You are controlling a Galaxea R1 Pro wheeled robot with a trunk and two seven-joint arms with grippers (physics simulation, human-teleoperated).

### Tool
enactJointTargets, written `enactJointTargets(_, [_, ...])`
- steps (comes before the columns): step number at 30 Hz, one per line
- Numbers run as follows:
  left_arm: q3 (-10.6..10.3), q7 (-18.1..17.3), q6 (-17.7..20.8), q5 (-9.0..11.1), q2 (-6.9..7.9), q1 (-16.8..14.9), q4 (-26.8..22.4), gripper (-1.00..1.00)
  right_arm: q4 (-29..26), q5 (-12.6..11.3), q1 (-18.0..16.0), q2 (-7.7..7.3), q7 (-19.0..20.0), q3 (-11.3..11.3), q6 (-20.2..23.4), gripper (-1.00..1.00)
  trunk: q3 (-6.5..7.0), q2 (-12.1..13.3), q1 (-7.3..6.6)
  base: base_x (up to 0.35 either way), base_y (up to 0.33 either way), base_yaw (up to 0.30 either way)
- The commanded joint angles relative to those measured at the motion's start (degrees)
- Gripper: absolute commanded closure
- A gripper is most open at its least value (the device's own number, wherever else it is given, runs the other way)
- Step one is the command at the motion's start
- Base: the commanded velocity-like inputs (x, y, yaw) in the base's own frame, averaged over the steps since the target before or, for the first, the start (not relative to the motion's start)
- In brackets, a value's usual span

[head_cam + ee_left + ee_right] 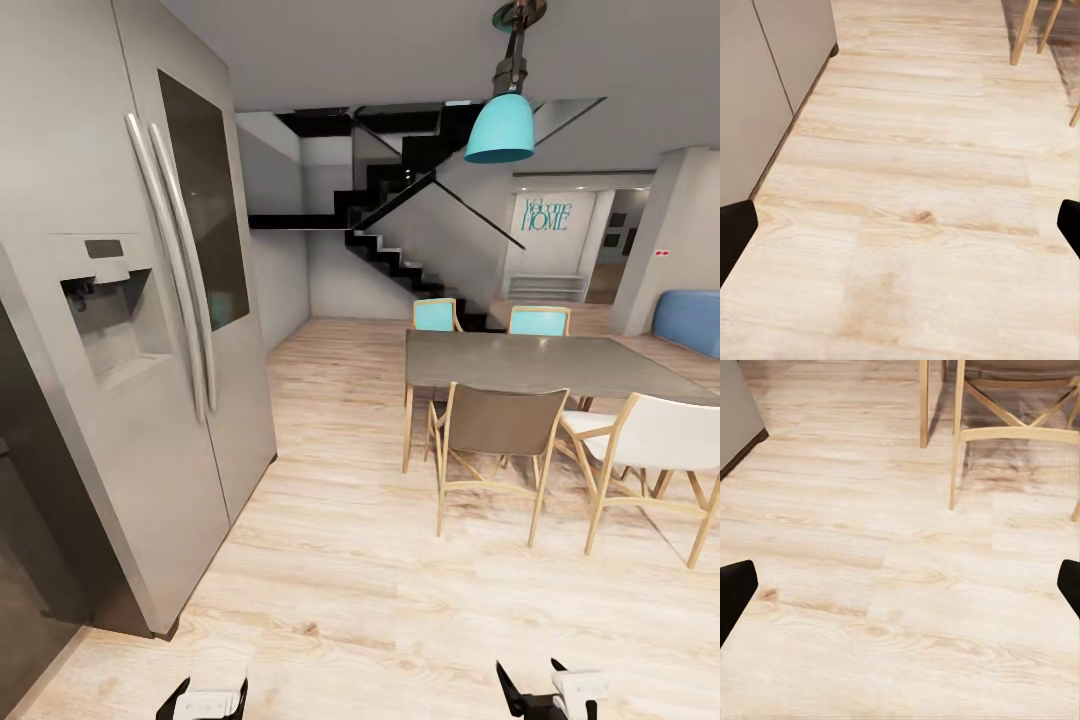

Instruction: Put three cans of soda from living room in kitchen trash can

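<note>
While crossing kitchen, steer between fridge (130,330) and dining table (540,362). Left gripper (900,225) and right gripper (900,585) jaws apart, bare wood floor (922,217) between them; judged transit.

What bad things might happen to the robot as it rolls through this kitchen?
1. The fridge stands close on the left; drifting that way, the left gripper or the base might scrape its door.
2. The grey table and the brown chair sit ahead on the right; turning that way, the right gripper might snag a chair leg.
3. Both grippers are open and hold nothing, so the cans still need fetching.
</note>
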Motion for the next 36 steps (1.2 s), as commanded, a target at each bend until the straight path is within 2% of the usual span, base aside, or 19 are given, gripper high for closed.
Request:
enactJointTargets(1, [0.00, 0.00, -0.01, 0.00, 0.00, 0.00, 0.05, -1.00, 0.19, 0.03, 0.00, 0.00, 0.00, 0.04, 0.00, -1.00, 0.00, 0.00, 0.00, 0.000, 0.000, 0.000])
enactJointTargets(36, [0.01, 0.09, -0.11, -0.12, 0.00, 0.00, 0.33, -1.00, 2.80, 0.43, -0.02, 0.16, -0.33, 0.73, 0.07, -1.00, 0.00, 0.00, 0.00, 0.000, 0.000, 0.000])
